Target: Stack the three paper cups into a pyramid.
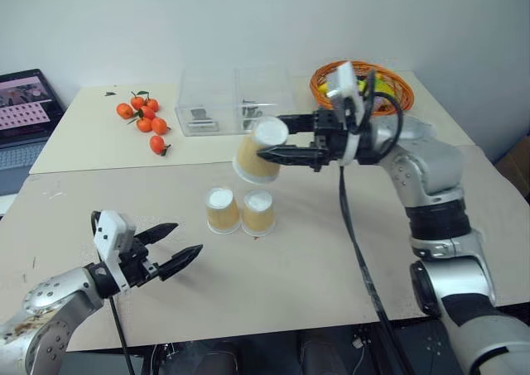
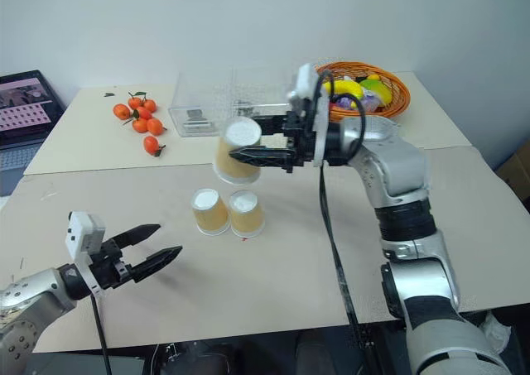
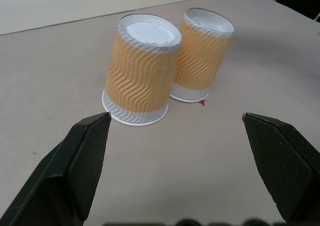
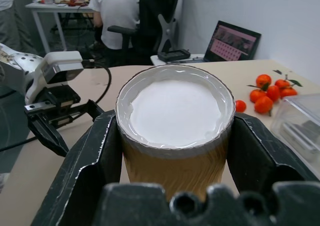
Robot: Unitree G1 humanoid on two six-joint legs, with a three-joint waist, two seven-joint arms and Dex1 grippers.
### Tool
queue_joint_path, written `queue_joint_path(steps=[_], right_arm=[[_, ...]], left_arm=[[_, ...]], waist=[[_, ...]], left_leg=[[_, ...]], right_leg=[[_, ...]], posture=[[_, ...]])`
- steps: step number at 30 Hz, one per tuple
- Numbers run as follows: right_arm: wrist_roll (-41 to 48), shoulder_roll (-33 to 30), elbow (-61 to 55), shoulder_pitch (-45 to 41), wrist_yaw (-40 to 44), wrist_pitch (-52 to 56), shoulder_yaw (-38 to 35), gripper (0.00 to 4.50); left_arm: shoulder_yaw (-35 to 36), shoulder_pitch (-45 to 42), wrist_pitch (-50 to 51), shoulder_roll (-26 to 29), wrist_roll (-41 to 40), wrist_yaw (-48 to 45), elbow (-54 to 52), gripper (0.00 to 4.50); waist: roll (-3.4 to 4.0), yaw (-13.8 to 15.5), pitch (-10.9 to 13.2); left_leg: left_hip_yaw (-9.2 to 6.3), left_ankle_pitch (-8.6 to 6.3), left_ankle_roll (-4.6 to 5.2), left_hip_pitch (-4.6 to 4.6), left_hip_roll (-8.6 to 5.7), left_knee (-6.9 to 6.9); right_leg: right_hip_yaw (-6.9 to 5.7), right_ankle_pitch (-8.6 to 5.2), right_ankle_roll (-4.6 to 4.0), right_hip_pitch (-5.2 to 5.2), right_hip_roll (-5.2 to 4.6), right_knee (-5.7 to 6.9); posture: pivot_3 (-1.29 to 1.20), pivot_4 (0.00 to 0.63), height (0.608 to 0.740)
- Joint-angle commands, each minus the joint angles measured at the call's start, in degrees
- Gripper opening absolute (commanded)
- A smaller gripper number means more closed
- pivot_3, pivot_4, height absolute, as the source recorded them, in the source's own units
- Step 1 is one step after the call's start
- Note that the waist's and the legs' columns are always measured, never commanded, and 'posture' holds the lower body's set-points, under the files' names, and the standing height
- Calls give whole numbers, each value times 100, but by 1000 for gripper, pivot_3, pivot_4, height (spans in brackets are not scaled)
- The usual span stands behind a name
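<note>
One cup point(image 1: 258, 153) is gripped upside down in the right tool point(image 1: 281, 141), raised above the two cups point(image 1: 240, 211) standing touching on the tabletop point(image 1: 331, 284). The left tool point(image 1: 175, 247) is held wide open and empty, just beside that pair. The gripped cup's rim is hidden in the right wrist view.

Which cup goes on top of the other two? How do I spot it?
Look at the tan table, then find the two paper cups standing upside down side by side near its middle. Just above and behind them, the right gripper holds the third cup. It is the one off the table, tilted, squeezed between black jaws.
</note>
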Motion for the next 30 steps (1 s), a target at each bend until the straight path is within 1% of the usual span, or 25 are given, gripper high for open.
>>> queue_joint_path(steps=[1,6,15,22,30], right_arm=[[-24,193,320,-484,36,94,61,2794],[-99,368,571,-569,179,50,184,2794],[-534,363,577,-123,521,-269,650,2794],[-658,529,656,-63,482,-395,646,2794],[-738,680,969,-267,475,-560,588,2794]], left_arm=[[-138,-103,-154,6,64,-50,-204,4500],[-244,-220,-172,-55,72,23,-190,4500],[-352,-412,-139,-129,79,87,-162,4500],[-399,-507,-73,-154,36,143,-173,4500],[-417,-533,-26,-166,-34,212,-218,4500]], waist=[[1,-3,0],[1,-4,0],[1,-9,0],[2,-22,0],[2,-17,0]], left_leg=[[0,0,0,0,-1,0],[0,-1,-2,-2,5,-3],[0,-3,-7,-4,6,-3],[1,-1,-11,-6,7,-4],[1,-1,-13,-7,6,-3]], right_leg=[[0,0,0,0,0,1],[0,2,-4,-11,5,1],[0,3,-5,-19,6,3],[0,6,-9,-29,7,6],[0,7,-10,-31,7,5]], posture=[[0,150,730],[0,150,730],[0,150,730],[0,150,730],[0,150,730]])
